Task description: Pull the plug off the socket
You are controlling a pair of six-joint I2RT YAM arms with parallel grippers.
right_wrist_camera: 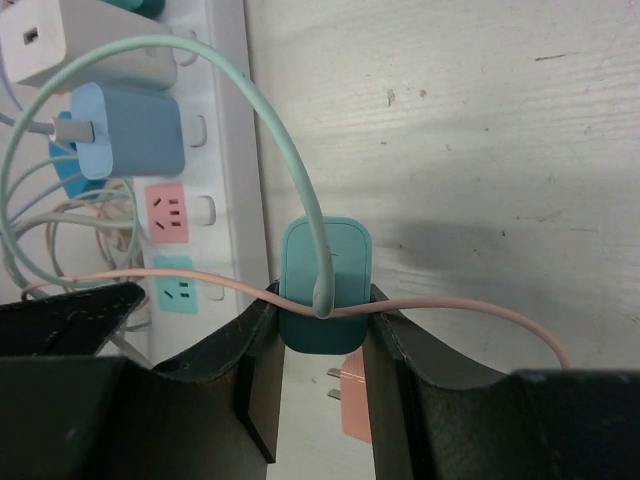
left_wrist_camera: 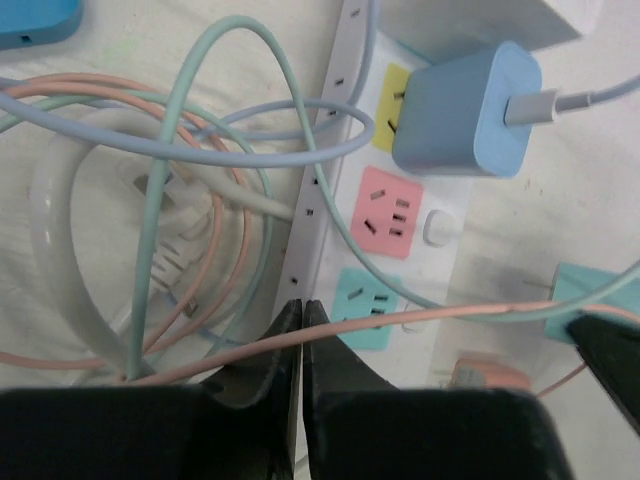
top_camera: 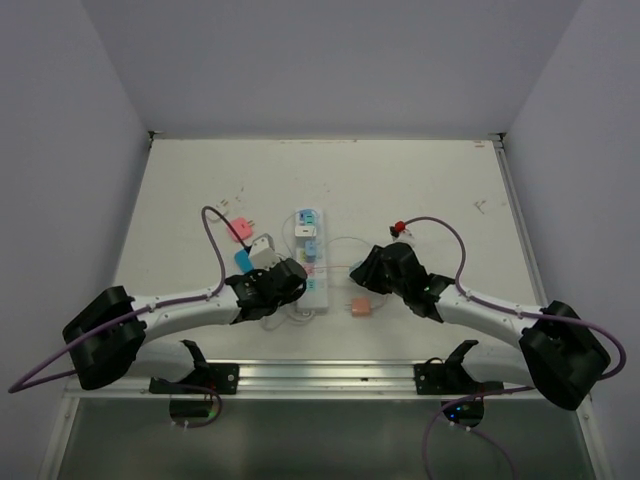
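Cables (left_wrist_camera: 150,260) tangled beside socket (right_wrist_camera: 228,150); pink cable (right_wrist_camera: 450,305) crosses teal plug (right_wrist_camera: 345,260) clamped in right gripper (right_wrist_camera: 322,322); left gripper (left_wrist_camera: 302,312) clenched.

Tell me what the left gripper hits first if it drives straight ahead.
Left gripper, shut: likely the salmon cable crossing right at its tips, then the socket's white side wall. Depth is unclear.

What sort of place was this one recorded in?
Likely a robot lab test cell: a white table boxed in by plain walls, two arms on a rail, and a power strip with chargers.
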